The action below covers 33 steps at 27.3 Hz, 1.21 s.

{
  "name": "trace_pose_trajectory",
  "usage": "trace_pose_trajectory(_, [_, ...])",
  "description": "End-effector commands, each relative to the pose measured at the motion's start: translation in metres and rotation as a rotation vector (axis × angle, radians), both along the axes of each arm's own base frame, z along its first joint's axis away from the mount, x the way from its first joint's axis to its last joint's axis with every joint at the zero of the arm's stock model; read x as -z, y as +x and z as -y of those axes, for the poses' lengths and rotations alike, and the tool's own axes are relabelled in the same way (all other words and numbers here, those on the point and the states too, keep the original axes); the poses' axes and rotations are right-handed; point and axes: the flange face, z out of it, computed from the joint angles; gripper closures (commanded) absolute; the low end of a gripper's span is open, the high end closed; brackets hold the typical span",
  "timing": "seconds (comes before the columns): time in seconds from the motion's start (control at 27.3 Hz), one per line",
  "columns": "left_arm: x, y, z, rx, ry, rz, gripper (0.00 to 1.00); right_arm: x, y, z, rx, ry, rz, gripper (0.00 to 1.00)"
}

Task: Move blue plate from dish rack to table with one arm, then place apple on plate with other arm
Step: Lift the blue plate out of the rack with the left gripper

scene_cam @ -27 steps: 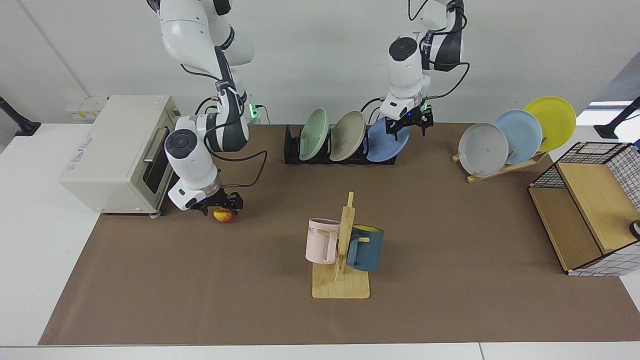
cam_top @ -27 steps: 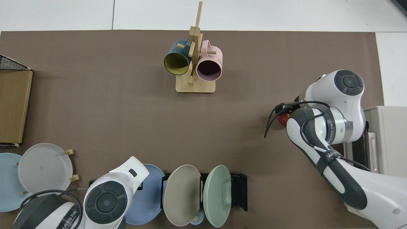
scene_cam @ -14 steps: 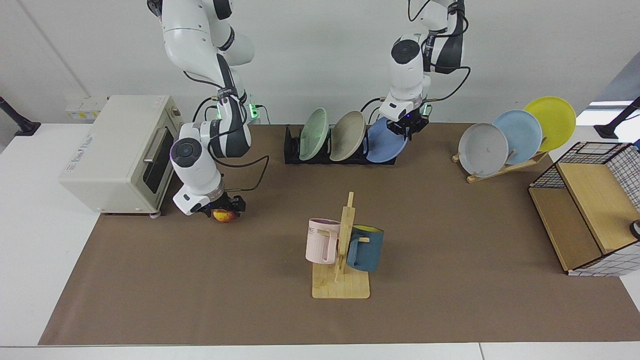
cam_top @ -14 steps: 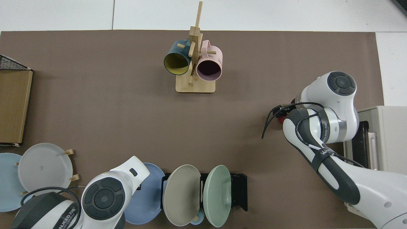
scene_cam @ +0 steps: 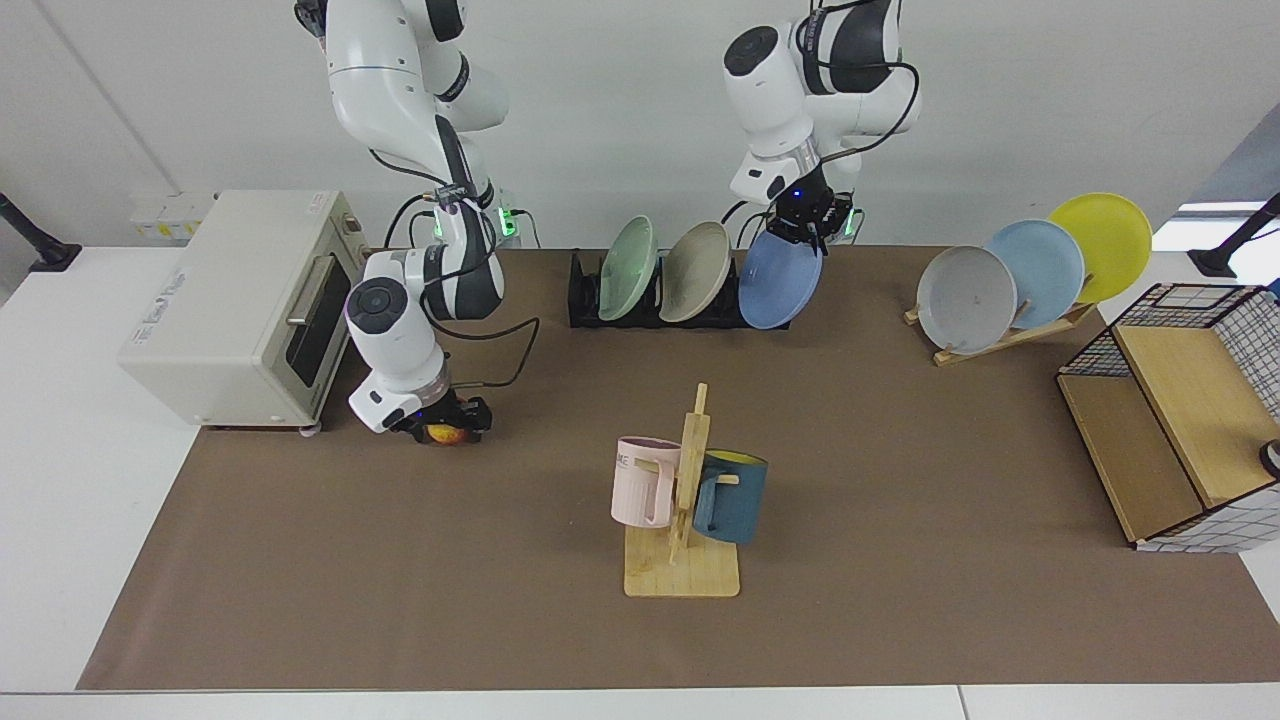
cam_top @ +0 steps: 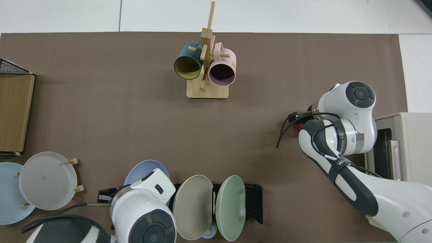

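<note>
White wall behind, brown mat over the table (scene_cam: 60,450).

Facing view: left gripper (scene_cam: 808,222) is clamped on the top rim of the blue plate (scene_cam: 778,280) and has come up since a second ago; the plate now hangs near upright at the open end of the rack (scene_cam: 585,300), its lower edge about level with the rack base, touching or clear I cannot tell. Reads as step one mid-lift, plate not yet on the mat. Right gripper (scene_cam: 447,428) has dropped around the apple (scene_cam: 447,434), which sits on the mat off the far end of the rack, by the toaster oven (scene_cam: 230,300); fingers are still open around the apple, and it is not lifted. Beige plate (scene_cam: 695,272) and green plate (scene_cam: 628,268) are slotted in the rack.

Top view: blue plate (cam_top: 143,168) has swung out from the rack (cam_top: 254,202) toward the mat centre, partly hidden under the left arm. Only a sliver of the apple (cam_top: 298,126) shows under the right wrist. Mug stand (cam_top: 206,91) sits mid-mat across from the rack; wooden plate stand with the grey plate (cam_top: 47,179) is beyond the rack's open end. Judgement: bare mat between rack and mug stand is the easy drop zone; the neighbouring beige plate is the main snag risk.
</note>
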Motion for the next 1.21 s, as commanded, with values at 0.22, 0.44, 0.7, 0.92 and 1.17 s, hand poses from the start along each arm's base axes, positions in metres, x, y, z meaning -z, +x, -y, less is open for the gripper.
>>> trace_pose_trajectory(0.22, [-0.034, 0.113, -0.027, -0.293, -0.153, 0.188, 1.00, 0.002, -0.007, -0.002, 0.013, -0.007, -0.025, 0.56])
trace_pose_trajectory(0.44, [-0.031, 0.144, -0.048, -0.417, -0.396, 0.221, 1.00, -0.010, 0.000, -0.004, 0.026, -0.011, -0.053, 1.00])
trace_pose_trajectory(0.7, [-0.009, 0.152, -0.054, -0.552, -0.641, 0.198, 1.00, -0.032, 0.006, -0.004, 0.024, -0.015, -0.081, 1.00])
trace_pose_trajectory(0.92, [0.024, 0.156, -0.035, -0.593, -0.738, 0.164, 1.00, -0.066, 0.015, 0.004, 0.030, -0.012, -0.101, 1.00])
trace_pose_trajectory(1.17, [0.084, 0.143, 0.018, -0.574, -0.754, 0.116, 1.00, -0.126, 0.010, 0.016, 0.057, 0.012, -0.040, 1.00])
